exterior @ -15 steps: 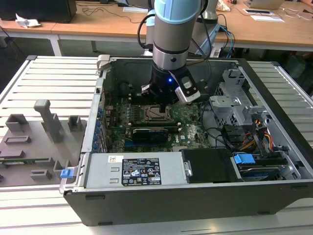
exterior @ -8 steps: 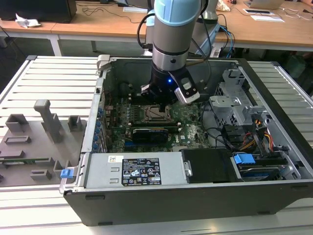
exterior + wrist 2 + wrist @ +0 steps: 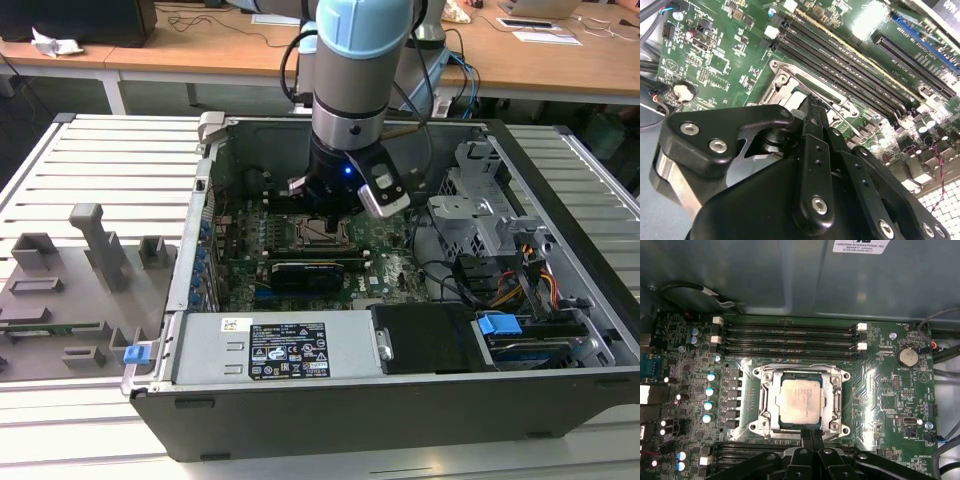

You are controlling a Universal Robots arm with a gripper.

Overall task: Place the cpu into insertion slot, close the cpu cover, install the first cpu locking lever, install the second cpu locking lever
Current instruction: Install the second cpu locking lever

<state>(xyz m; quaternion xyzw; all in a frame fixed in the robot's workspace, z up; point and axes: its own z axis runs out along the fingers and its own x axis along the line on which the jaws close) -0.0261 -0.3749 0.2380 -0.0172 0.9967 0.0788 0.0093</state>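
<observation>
The cpu point(image 3: 800, 401), silvery-grey face up, lies flat in the insertion slot point(image 3: 765, 416) on the green board. The cpu cover point(image 3: 834, 390), a thin metal frame, lies down around it, and the chip shows through its window. My gripper point(image 3: 812, 436) is shut with nothing between its fingers. Its tips rest at the middle of one edge of the socket frame. In the second wrist view the gripper point(image 3: 809, 107) points down at the socket's metal rim point(image 3: 785, 80). In the exterior view the gripper point(image 3: 322, 212) hangs just over the socket point(image 3: 325, 235) inside the open computer case.
Long black memory slots point(image 3: 790, 337) run beside the socket, and a coin battery point(image 3: 906, 357) sits at the board's edge. A black card point(image 3: 315, 272), the power supply point(image 3: 270, 350), a drive cage point(image 3: 490, 210) and cables point(image 3: 470, 285) crowd the case. Grey fixtures point(image 3: 90, 260) stand on the table.
</observation>
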